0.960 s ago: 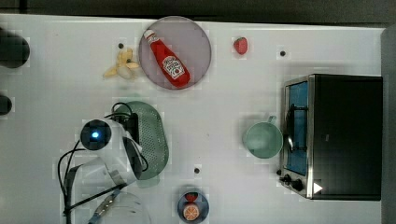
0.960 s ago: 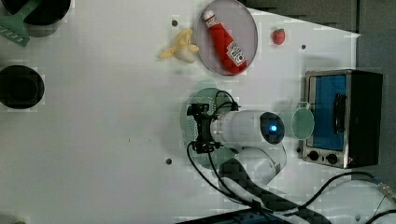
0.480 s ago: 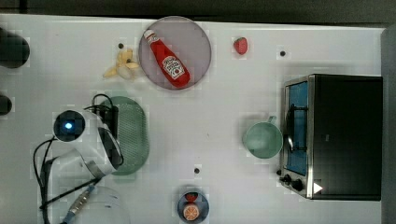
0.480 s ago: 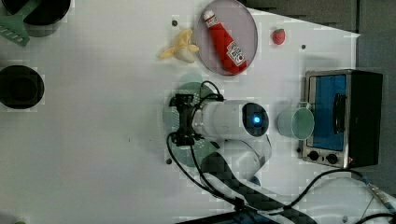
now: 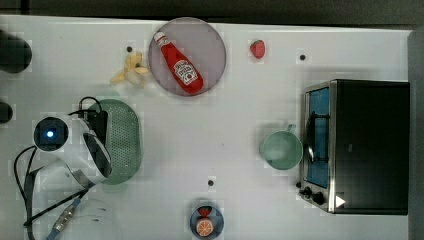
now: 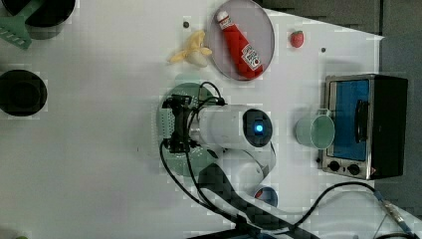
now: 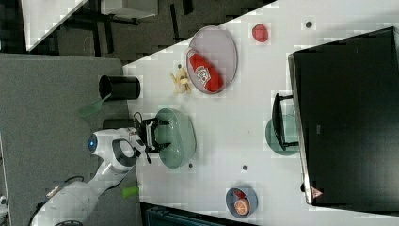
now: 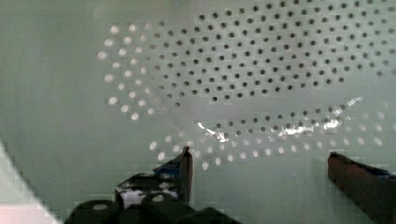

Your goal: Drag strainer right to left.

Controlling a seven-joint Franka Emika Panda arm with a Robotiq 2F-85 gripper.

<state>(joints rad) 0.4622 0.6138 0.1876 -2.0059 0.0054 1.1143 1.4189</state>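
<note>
Inside the strainer point(image 8: 261, 70), the gripper point(image 8: 259, 168) hangs with its fingers point(image 8: 186, 168) spread wide, gripping nothing. At the top view's left, the strainer lies well apart from the green cup point(image 5: 281, 149).

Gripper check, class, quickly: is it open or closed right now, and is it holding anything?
Gripper: open, fingers spread wide inside the strainer bowl, gripping nothing.

Mint-green, hole-dotted strainer point(image 5: 124, 140); red ketchup bottle point(image 5: 179, 70)
</note>
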